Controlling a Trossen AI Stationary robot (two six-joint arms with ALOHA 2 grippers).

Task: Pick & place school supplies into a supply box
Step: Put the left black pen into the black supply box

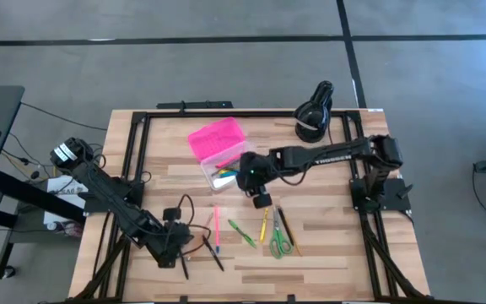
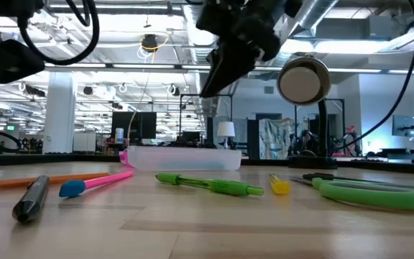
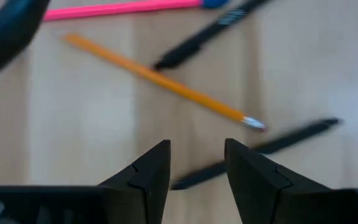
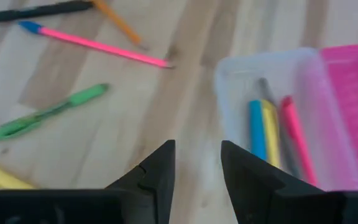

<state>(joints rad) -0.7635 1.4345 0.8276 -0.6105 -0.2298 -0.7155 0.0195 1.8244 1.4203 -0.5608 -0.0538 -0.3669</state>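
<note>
Left tool (image 1: 178,245), jaws parted and empty, is held low over the orange pencil (image 3: 160,79). Right tool (image 1: 261,199), likewise parted and empty, hangs beside the supply box (image 1: 226,169); loose pens (image 1: 241,232) lie nearer it, long axes running toward the bench's front edge.

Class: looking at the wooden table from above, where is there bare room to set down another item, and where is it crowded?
Bare wood lies left of the clear box with its pink lid, and along the front edge. Crowded: the pens, pencils and green-handled scissors in front of the box.
</note>
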